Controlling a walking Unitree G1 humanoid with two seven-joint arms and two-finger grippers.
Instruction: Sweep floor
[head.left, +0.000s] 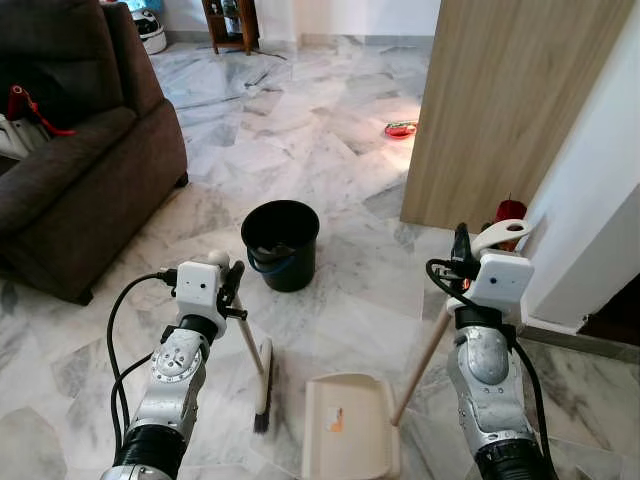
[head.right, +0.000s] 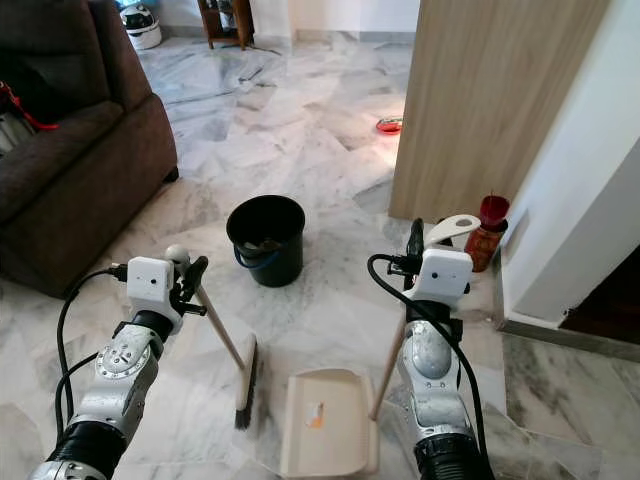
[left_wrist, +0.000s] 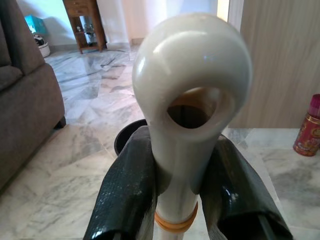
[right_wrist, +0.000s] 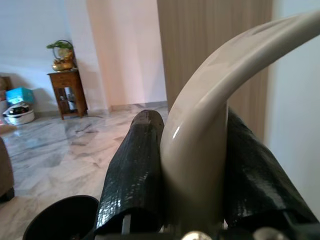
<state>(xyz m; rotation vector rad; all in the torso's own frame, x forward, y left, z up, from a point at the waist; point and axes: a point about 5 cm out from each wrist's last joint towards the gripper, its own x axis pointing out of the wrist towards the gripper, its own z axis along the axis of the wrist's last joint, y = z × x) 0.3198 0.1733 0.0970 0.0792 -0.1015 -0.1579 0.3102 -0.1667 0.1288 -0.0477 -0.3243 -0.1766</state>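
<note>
The left gripper (left_wrist: 172, 192) clamps its 2 black fingers (left_wrist: 127, 190) on the cream plastic broom handle (head.left: 249, 345) just below its looped end; the brush head (head.left: 263, 390) rests on the grey marble floor (head.left: 300, 140) at 5 o'clock from it. The right gripper (right_wrist: 192, 175) grips the curved cream handle of the long-handled beige dustpan (head.left: 348, 425), whose tray lies at 7 o'clock. A round black plastic bucket (head.left: 281, 243) stands at 12 o'clock, between both arms.

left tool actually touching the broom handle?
Touching. In the left wrist view both black fingers press against the cream broom handle just below its looped end, no gap on either side.
</note>
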